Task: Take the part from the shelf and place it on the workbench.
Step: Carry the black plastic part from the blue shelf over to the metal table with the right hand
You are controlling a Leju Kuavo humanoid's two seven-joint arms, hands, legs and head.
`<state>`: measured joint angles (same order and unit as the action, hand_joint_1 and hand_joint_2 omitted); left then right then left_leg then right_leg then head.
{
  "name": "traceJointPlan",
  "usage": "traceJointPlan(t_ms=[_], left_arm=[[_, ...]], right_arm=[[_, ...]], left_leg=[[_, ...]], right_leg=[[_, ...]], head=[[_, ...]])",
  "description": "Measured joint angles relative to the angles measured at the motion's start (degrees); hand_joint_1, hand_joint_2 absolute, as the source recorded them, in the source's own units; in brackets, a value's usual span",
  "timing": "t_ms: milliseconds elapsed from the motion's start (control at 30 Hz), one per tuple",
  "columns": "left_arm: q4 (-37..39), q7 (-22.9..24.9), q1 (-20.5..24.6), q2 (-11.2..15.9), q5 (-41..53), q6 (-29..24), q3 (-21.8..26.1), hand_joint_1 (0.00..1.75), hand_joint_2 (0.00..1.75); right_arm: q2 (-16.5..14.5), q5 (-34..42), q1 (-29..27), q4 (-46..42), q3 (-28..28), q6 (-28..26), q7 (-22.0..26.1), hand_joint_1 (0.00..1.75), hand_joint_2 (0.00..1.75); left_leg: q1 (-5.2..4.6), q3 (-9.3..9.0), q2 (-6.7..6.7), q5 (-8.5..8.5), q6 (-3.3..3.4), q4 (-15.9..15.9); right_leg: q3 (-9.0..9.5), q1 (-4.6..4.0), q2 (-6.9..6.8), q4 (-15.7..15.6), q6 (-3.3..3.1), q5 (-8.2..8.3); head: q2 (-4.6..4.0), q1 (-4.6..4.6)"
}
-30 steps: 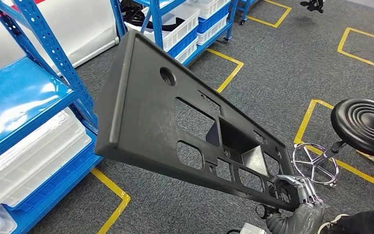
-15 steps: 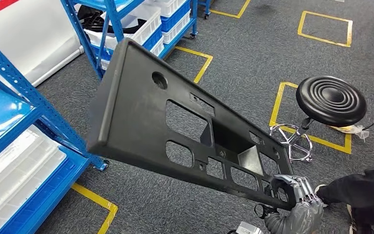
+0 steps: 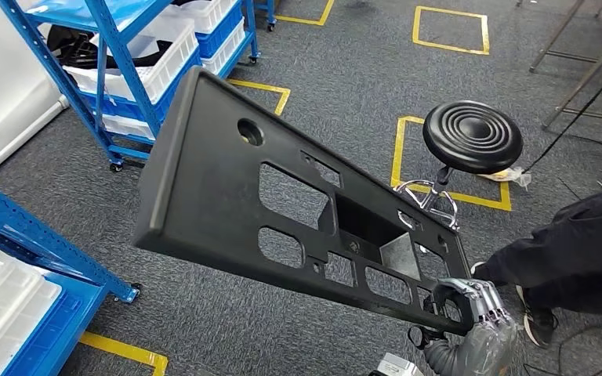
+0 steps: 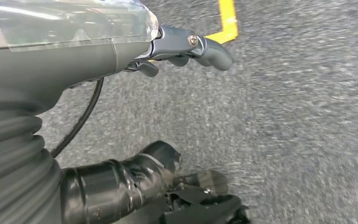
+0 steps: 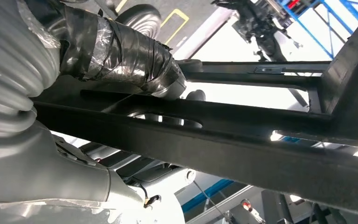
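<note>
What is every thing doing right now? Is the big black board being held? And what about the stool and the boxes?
black panel: held up off the floor, tilted.
right hand: grips the panel's near end.
left hand: hangs over the carpet, holds nothing.
stool: upright on the floor.
white bins: sit on the blue shelf.
person: stands nearby.

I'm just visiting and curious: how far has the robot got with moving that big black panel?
Done: the black part is off the blue shelf and up in the air over the carpet. In hand: the right hand grips one end of it, while the left hand hangs over the floor holding nothing. Left: setting it on a workbench, which I cannot see here.
</note>
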<state>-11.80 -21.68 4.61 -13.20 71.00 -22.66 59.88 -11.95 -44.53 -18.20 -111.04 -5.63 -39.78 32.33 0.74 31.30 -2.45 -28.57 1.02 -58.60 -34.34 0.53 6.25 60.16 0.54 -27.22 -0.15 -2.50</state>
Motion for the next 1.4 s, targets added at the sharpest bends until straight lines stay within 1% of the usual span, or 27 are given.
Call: traceJointPlan(t_ms=[67, 133, 167, 200, 233, 267, 333, 400, 433, 500, 567, 633, 700, 733, 767, 800, 867, 933, 1000, 1067, 1133, 1200, 1233, 1267, 1300, 1333, 1400], left_arm=[[0.00, -0.02, 0.00, -0.04, 0.09, 0.02, 0.01, 0.00, 1.75], [0.00, -0.04, -0.08, -0.04, 0.17, 0.03, 0.01, 0.00, 1.75], [0.00, -0.04, -0.14, -0.03, 0.19, 0.04, 0.01, 0.00, 1.75], [0.00, -0.04, -0.17, -0.02, 0.20, 0.03, 0.01, 0.00, 1.75], [0.00, -0.04, -0.16, -0.02, 0.24, 0.03, 0.01, 0.00, 1.75], [0.00, -0.04, -0.10, -0.02, 0.30, 0.02, 0.01, 0.00, 1.75], [0.00, -0.04, -0.01, -0.09, 0.45, 0.02, 0.01, 0.00, 1.75], [0.00, -0.04, 0.01, -0.16, 0.50, 0.02, 0.01, 0.00, 1.75], [0.00, -0.04, 0.03, -0.18, 0.50, 0.01, 0.01, 0.00, 1.75], [0.00, -0.07, 0.12, -0.17, 0.50, -0.03, 0.01, 0.00, 1.75], [0.00, -0.20, 0.20, -0.15, 0.50, -0.11, 0.02, 0.00, 1.75], [0.00, -0.30, 0.13, -0.14, 0.50, -0.16, 0.05, 0.00, 1.75], [0.00, -0.29, -0.06, -0.14, 0.50, -0.16, 0.10, 0.00, 1.75], [0.00, -0.26, -0.14, -0.13, 0.50, -0.17, 0.12, 0.00, 1.75], [0.00, -0.23, -0.18, -0.11, 0.50, -0.19, 0.13, 0.00, 1.75], [0.00, -0.19, -0.19, -0.09, 0.50, -0.22, 0.14, 0.00, 1.75], [0.00, -0.09, -0.16, -0.06, 0.50, -0.28, 0.15, 0.00, 1.75], [0.00, 0.02, -0.13, -0.07, 0.51, -0.31, 0.16, 0.00, 1.75], [0.00, 0.07, -0.08, -0.07, 0.50, -0.32, 0.17, 0.00, 1.75], [0.00, 0.08, -0.04, -0.06, 0.50, -0.33, 0.18, 0.00, 1.75], [0.00, 0.09, -0.09, -0.05, 0.52, -0.33, 0.19, 0.00, 1.75], [0.00, 0.09, -0.21, -0.04, 0.51, -0.33, 0.20, 0.00, 1.75], [0.00, 0.09, -0.23, -0.03, 0.50, -0.33, 0.20, 0.00, 1.75], [0.00, 0.09, -0.19, -0.03, 0.50, -0.33, 0.20, 0.00, 1.75], [0.00, 0.09, -0.13, -0.03, 0.51, -0.33, 0.19, 0.00, 1.75], [0.00, 0.08, -0.10, -0.05, 0.51, -0.33, 0.19, 0.00, 1.75], [0.00, 0.07, -0.07, -0.07, 0.51, -0.33, 0.20, 0.00, 1.75]], right_arm=[[0.44, -1.49, 0.33, 0.32, -0.49, 0.00, -1.59, 1.75, 1.75], [1.36, -3.10, 0.89, 1.07, -1.74, 0.00, -3.26, 1.75, 1.75], [1.80, -3.87, 1.06, 1.55, -2.56, 0.00, -3.75, 1.75, 1.75], [2.14, -4.62, 1.12, 2.02, -3.35, 0.00, -3.99, 1.75, 1.75], [2.31, -5.39, 1.13, 2.42, -4.12, 0.00, -3.99, 1.75, 1.75], [2.36, -6.09, 1.12, 2.73, -4.81, 0.00, -3.80, 1.75, 1.75], [2.36, -7.15, 1.15, 3.04, -5.88, 0.00, -3.30, 1.75, 1.75], [2.36, -7.64, 1.23, 3.12, -6.60, 0.00, -3.04, 1.75, 1.75], [2.36, -7.75, 1.26, 3.14, -6.82, 0.00, -3.08, 1.75, 1.75], [2.36, -7.75, 1.24, 3.15, -7.08, 0.00, -3.37, 1.75, 1.75], [2.36, -7.65, 1.36, 3.21, -7.31, 0.00, -3.63, 1.75, 1.75], [2.36, -7.58, 1.59, 3.38, -7.62, 0.00, -3.71, 1.75, 1.75], [2.36, -7.55, 1.67, 3.60, -7.77, 0.00, -3.72, 1.75, 1.75], [2.36, -7.53, 1.65, 3.70, -7.77, 0.00, -3.72, 1.75, 1.75], [2.36, -7.53, 1.63, 3.77, -7.77, 0.00, -3.71, 1.75, 1.75], [2.36, -7.53, 1.62, 3.82, -7.77, 0.00, -3.71, 1.75, 1.75], [2.36, -7.52, 1.63, 3.84, -7.78, 0.00, -3.70, 1.75, 1.75], [2.36, -7.51, 1.61, 3.84, -7.79, 0.00, -3.69, 1.75, 1.75], [2.38, -7.49, 1.49, 3.84, -7.79, 0.00, -3.64, 1.75, 1.75], [2.42, -7.47, 1.38, 3.83, -7.79, 0.00, -3.57, 1.75, 1.75], [2.46, -7.52, 1.42, 3.84, -7.79, 0.00, -3.53, 1.75, 1.75], [2.49, -7.58, 1.46, 3.95, -7.79, 0.00, -3.52, 1.75, 1.75], [2.50, -7.60, 1.42, 4.01, -7.79, 0.00, -3.52, 1.75, 1.75], [2.51, -7.61, 1.39, 4.07, -7.79, 0.00, -3.52, 1.75, 1.75], [2.51, -7.61, 1.37, 4.09, -7.79, 0.00, -3.52, 1.75, 1.75], [2.51, -7.62, 1.39, 4.09, -7.79, 0.00, -3.52, 1.75, 1.75], [2.51, -7.61, 1.50, 4.09, -7.80, 0.00, -3.52, 1.75, 1.75]], left_leg=[[0.14, -0.12, 1.32, 0.39, 0.77, 0.57], [0.01, -0.11, 2.73, 0.41, 1.15, 0.68], [-0.08, -0.09, 3.49, 0.35, 1.21, 0.67], [-0.14, -0.10, 4.21, 0.27, 1.24, 0.65], [-0.19, -0.14, 4.92, 0.17, 1.24, 0.61], [-0.23, -0.25, 5.53, 0.05, 1.19, 0.59], [-0.36, -0.63, 6.55, -0.28, 0.91, 0.55], [-0.57, -0.93, 7.55, -0.56, 0.41, 0.53], [-0.66, -1.06, 8.14, -0.64, 0.15, 0.60], [-0.67, -1.41, 8.70, -0.99, -0.45, 0.62], [-0.51, -0.80, 6.64, -2.64, -1.03, -1.44], [-0.26, 2.19, 3.96, -6.00, -1.38, -7.82], [-0.13, 5.49, 3.18, -8.07, -1.65, -14.23], [-0.05, 6.04, 3.09, -7.47, -1.76, -14.89], [0.07, 5.65, 2.95, -5.86, -1.84, -13.53], [0.24, 4.43, 2.48, -3.63, -1.90, -10.41], [0.60, 1.79, -0.04, -0.77, -1.81, -3.89], [0.63, 0.78, -1.59, -0.50, -1.39, -1.32], [0.49, 0.64, -0.57, -0.33, -0.65, -0.94], [0.55, 0.47, 0.71, 0.02, 0.14, -0.39], [0.52, 0.41, 2.11, 0.12, 0.62, -0.12], [0.40, 0.39, 3.66, -0.02, 0.79, -0.13], [0.37, 0.33, 4.44, -0.13, 0.81, -0.14], [0.36, 0.20, 5.13, -0.26, 0.77, -0.14], [0.36, -0.02, 5.76, -0.42, 0.67, -0.14], [0.34, -0.28, 6.32, -0.60, 0.54, -0.13], [0.13, -0.70, 7.26, -0.95, 0.05, -0.15]], right_leg=[[-1.45, -0.09, -2.35, 3.09, 0.48, -2.05], [-4.48, -0.04, -4.84, 9.61, 0.85, -5.54], [-5.93, 0.06, -5.28, 12.67, 1.00, -6.69], [-6.67, 0.15, -5.53, 14.31, 1.06, -6.96], [-6.48, 0.20, -5.77, 14.08, 1.06, -6.22], [-5.18, 0.20, -6.12, 11.68, 0.95, -4.57], [-1.12, -0.20, -8.41, 4.18, 0.39, -1.30], [1.06, -0.94, -10.47, -0.26, -0.32, -0.32], [1.13, -1.27, -10.63, -0.70, -0.60, -0.54], [1.19, -1.10, -9.31, -1.25, -1.20, -0.25], [1.46, -0.59, -8.03, -1.86, -1.82, 0.12], [1.48, -0.38, -6.81, -1.97, -2.23, 0.27], [1.43, -0.35, -5.38, -1.79, -2.40, 0.26], [1.43, -0.31, -4.58, -1.63, -2.39, 0.21], [1.43, -0.25, -3.74, -1.42, -2.31, 0.13], [1.42, -0.17, -2.94, -1.15, -2.15, 0.00], [1.02, -0.17, -1.50, -0.29, -1.55, -0.38], [0.36, -0.10, -0.34, 0.27, -0.80, -0.48], [-0.01, 0.15, 0.45, 0.23, -0.09, -0.30], [-0.82, 0.13, -1.51, 1.90, 0.46, -1.44], [-3.41, 0.11, -4.57, 7.49, 0.86, -4.62], [-6.44, 0.28, -5.52, 13.67, 1.12, -7.07], [-6.88, 0.33, -5.69, 14.56, 1.17, -6.82], [-6.24, 0.33, -5.93, 13.36, 1.13, -5.58], [-4.54, 0.29, -6.49, 10.16, 0.98, -3.60], [-2.45, 0.10, -7.67, 6.23, 0.72, -1.96], [0.38, -0.63, -9.94, 0.64, 0.02, -0.44]], head=[[0.00, -0.10], [0.00, -0.19], [0.00, -0.18], [0.00, -0.18], [0.00, -0.17], [0.00, -0.17], [0.00, -0.17], [0.00, -0.17], [0.00, -0.16], [0.00, -0.14], [0.00, -0.11], [0.00, -0.08], [0.00, -0.07], [0.00, -0.07], [0.00, -0.07], [0.00, -0.07], [0.00, -0.10], [0.00, -0.14], [0.00, -0.15], [0.00, -0.21], [0.00, -0.28], [0.00, -0.29], [0.00, -0.28], [0.00, -0.29], [0.00, -0.28], [0.00, -0.29], [0.00, -0.28]])
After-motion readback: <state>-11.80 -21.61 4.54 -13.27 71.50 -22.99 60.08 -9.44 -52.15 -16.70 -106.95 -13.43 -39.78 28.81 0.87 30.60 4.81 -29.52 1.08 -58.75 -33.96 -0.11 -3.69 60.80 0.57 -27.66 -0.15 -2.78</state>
